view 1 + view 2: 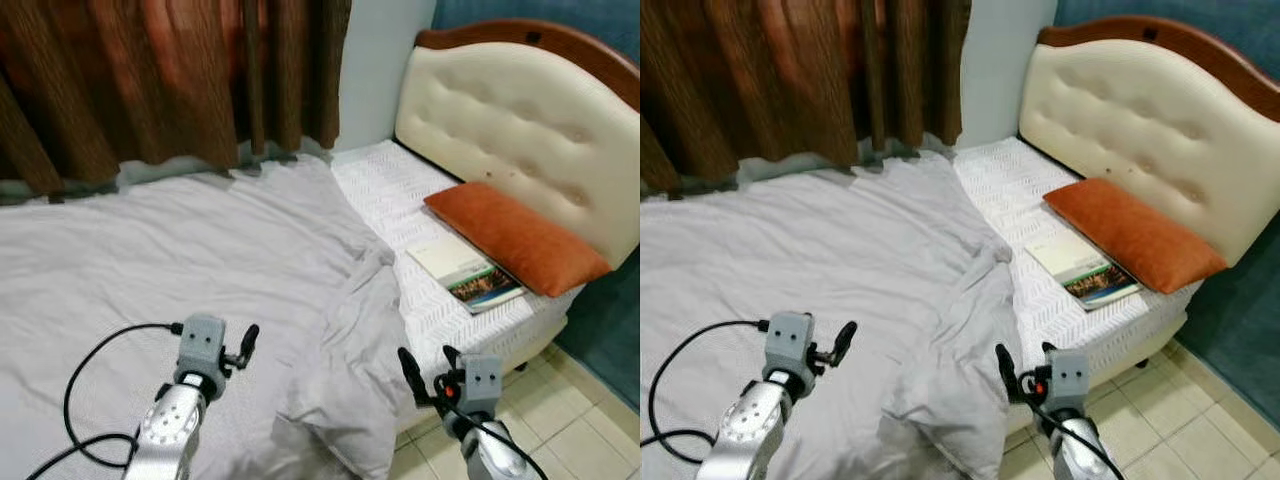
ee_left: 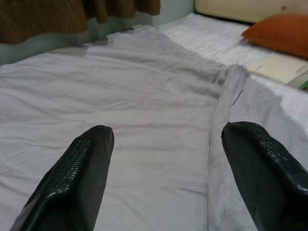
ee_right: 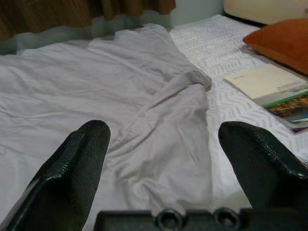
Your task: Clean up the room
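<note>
- Closest to the camera are the two silver arms. The left gripper point(image 1: 247, 345) hangs over the near part of the grey blanket point(image 1: 200, 260) with its black fingers point(image 2: 79, 178) spread wide and nothing between them.
- The right gripper point(image 1: 425, 368) is off the bed's corner, above the tiled floor point(image 1: 570, 420) and just beside the blanket's drooping edge. Its fingers point(image 3: 262, 163) are spread wide too, with nothing in them.
- A black cable point(image 1: 85, 385) loops off the left arm across the blanket.
- The blanket covers most of the bed, fairly flat on the robot's left. Its right edge is bunched into a rumpled fold point(image 1: 365, 330) that spills over the mattress corner toward the floor.
- Past that fold the white patterned mattress point(image 1: 385, 195) is bare, a strip running up to the head of the bed.
- On that bare strip lies a book point(image 1: 465, 272), flat, with a pale cover and a colourful picture at one end.
- An orange pillow point(image 1: 515, 238) sits just beside the book, on the headboard side. From here I can't tell if they actually touch.
- Behind the pillow there's the cream tufted headboard point(image 1: 520, 120) with a wooden top rim, against a blue wall point(image 1: 530, 12).
- Furthest back, brown curtains point(image 1: 160, 75) hang down to the far edge of the bed.
</note>
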Available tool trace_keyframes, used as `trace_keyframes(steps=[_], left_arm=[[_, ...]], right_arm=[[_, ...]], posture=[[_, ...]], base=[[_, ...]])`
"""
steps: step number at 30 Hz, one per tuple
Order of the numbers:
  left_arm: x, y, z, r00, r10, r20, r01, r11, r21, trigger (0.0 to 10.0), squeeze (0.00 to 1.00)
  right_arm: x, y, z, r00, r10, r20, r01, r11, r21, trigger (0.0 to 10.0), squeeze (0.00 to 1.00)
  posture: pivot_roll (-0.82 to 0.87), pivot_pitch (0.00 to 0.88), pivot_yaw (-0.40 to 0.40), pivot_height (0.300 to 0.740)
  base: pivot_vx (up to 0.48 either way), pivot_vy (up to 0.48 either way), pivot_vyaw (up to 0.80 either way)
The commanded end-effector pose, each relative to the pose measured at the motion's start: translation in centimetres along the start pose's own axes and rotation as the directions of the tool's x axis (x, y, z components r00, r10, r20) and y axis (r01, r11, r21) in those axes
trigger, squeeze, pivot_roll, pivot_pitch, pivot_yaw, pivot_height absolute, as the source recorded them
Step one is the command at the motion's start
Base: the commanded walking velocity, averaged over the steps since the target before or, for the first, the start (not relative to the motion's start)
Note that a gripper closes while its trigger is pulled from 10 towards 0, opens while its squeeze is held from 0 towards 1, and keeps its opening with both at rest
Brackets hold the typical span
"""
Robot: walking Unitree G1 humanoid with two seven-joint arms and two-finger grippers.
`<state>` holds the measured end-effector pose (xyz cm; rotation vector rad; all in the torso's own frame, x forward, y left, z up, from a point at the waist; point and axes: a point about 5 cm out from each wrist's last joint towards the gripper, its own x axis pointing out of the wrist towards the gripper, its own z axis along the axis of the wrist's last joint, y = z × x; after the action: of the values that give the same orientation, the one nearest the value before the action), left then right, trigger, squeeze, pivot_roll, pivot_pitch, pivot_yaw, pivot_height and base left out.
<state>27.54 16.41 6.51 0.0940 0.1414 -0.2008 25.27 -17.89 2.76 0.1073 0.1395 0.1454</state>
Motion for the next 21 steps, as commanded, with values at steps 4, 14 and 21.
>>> trace_keyframes(steps=[4, 14, 21], left_arm=[[0.6, -0.5, -0.3, 1.0, -0.018, -0.019, 0.018, 1.0, -0.001, 10.0, 0.0], [4.4, -0.9, -2.2, 0.975, -0.067, -0.21, 0.062, 0.998, -0.027, 10.0, 0.0], [3.9, -2.8, -2.0, 0.975, -0.174, -0.135, 0.176, 0.984, 0.006, 10.0, 0.0]], right_arm=[[0.0, -0.5, 0.3, 1.0, -0.009, 0.006, 0.009, 1.0, -0.006, 10.0, 0.0], [-2.0, -0.1, -0.3, 0.999, 0.04, -0.033, -0.041, 0.999, -0.031, 10.0, 0.0], [-3.1, -0.6, -0.4, 0.999, -0.002, -0.041, 0.001, 1.0, -0.03, 10.0, 0.0]], posture=[[0.02, 0.014, -0.066, 0.74], [-0.05, 0.09, -0.079, 0.74], [-0.09, 0.097, -0.055, 0.74]], base=[[0.443, 0.0, 0.0], [0.187, 0.0, 0.0], [0.0, 0.0, -0.1]])
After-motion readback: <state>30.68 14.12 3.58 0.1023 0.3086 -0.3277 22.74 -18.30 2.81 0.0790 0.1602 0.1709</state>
